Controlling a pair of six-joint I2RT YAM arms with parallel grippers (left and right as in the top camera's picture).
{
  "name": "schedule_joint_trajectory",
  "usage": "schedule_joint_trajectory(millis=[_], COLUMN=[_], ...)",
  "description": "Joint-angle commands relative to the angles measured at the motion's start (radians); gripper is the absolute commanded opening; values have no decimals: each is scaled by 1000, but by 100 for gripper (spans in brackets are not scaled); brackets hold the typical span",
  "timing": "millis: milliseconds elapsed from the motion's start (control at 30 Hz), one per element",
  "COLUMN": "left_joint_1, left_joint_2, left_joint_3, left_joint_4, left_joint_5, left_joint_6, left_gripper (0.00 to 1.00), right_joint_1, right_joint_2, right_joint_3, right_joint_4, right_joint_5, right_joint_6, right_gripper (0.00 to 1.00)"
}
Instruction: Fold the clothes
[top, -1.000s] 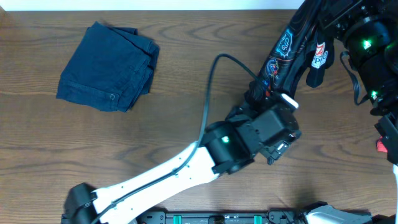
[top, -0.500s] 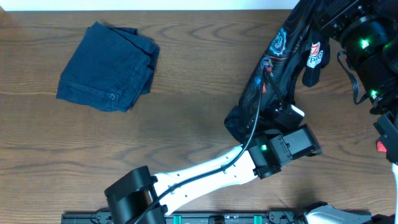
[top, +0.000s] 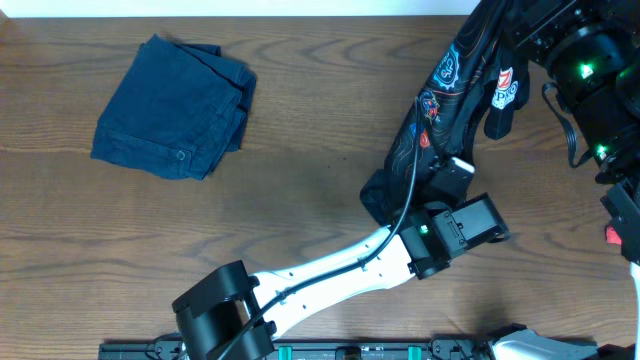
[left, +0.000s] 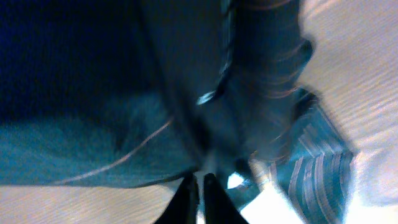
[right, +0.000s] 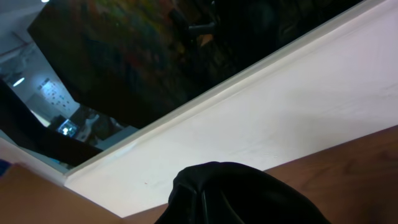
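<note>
Black jersey (top: 455, 80), overhead: hangs in a long bunched strip from the far right corner down to the table (top: 300, 210); its low end lies crumpled on the wood, right of centre. Chest logos face up.
Left gripper (top: 448, 172), overhead: reaches in from the near side, at the low part of the jersey, touching the cloth.
Right gripper (top: 525, 22), overhead: raised at the far right, at the jersey's top end; its fingers are out of frame.
Denim (top: 175, 105), overhead: folded, flat at the far left, button (top: 180, 155) on its near edge, well apart from the jersey and both arms.
Jersey, left wrist: dark cloth with thin orange lines fills most of the view, blurred; wood shows at the right and along the near edge.
Left gripper, left wrist: fingers (left: 186, 198) drawn together, pinching a fold of jersey at their tips.
Jersey, right wrist: a black lump of cloth at the bottom centre, above wood, with a white ledge (right: 298, 118) behind.
Right gripper, right wrist: fingertips seen at the bottom centre; closed, the jersey bunched there and hanging from it.
</note>
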Motion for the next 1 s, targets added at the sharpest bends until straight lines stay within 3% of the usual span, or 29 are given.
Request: schedule_joint_trajectory(millis=[0,200,433,500,633,867,967], left_joint_1=[3,22,34,34,33,1,-18], left_joint_2=[-91,-321,-423,-406,-318,-71,3], left_joint_3=[26,26,26,21,-11,-17,-18], left_joint_4=[-65,-170,-234,-224,-191,-69,-8], left_joint_5=[-26,-26,14,64,86,-69,-71], left_joint_6=[-3,-6,-7,-34,-128,-210,-230], left_gripper=[6,6,6,46,77,81,83], right_joint_1=[12,12,12,12,12,14,27], right_joint_2=[-8,-7,-7,-7,-7,-7,-6], right_joint_3=[10,10,10,10,10,10,10], right_joint_4=[9,-29,-35,-33,-19,-8,0], right_joint_5=[8,82,82,82,63,-11,-11], right_joint_6=[-39,-68,-68,-67,-63,-48,-48], right_gripper=[1,1,1,1,1,1,1])
